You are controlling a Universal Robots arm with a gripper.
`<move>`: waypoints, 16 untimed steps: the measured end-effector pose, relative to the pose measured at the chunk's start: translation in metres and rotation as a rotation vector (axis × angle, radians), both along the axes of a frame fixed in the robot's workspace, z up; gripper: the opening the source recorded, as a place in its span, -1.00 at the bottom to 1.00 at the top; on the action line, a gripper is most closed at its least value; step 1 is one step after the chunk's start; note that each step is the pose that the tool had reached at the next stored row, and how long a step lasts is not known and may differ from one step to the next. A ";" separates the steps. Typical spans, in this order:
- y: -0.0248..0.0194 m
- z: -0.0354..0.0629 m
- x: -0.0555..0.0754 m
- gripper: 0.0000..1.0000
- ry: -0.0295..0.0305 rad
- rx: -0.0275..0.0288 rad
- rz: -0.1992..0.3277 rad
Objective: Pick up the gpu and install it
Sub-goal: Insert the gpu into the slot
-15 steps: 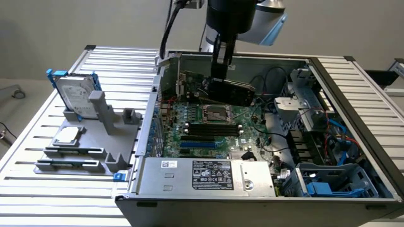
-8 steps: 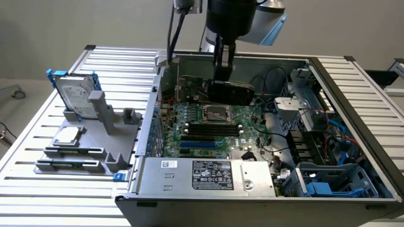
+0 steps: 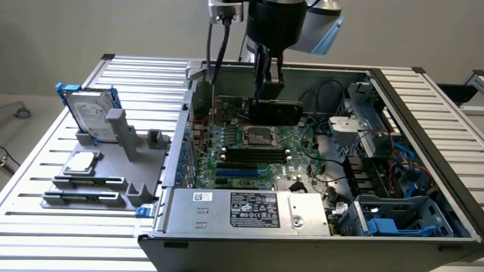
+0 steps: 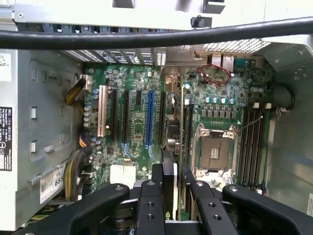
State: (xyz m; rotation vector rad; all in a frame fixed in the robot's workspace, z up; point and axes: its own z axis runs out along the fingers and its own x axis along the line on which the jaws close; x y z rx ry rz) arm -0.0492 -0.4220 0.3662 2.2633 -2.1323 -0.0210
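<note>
The tool (image 4: 169,190) clamps the gpu (image 3: 278,112) over the motherboard (image 4: 137,122); power-supply label (image 3: 255,208) unreadable.

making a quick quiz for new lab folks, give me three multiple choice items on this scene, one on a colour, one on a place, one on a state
1. The frame around the hard drive is:
a) red
b) blue
c) yellow

2. The graphics card is:
a) resting on the hard drive
b) inside the computer case, over the motherboard
c) outside the case

3. The gripper is:
a) open and empty
b) shut on the hard drive
c) shut on the graphics card

Answers:
1 b, blue edges show beside the drive.
2 b, the card hangs above the board, within the case walls.
3 c, it clamps the card's upper edge.
</note>
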 end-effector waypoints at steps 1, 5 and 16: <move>0.0000 -0.0014 -0.002 -0.47 0.0000 0.0001 0.002; -0.0018 -0.0064 -0.019 -0.47 -0.0020 -0.0003 0.002; -0.0256 -0.0218 -0.026 -0.47 -0.0021 -0.0001 0.002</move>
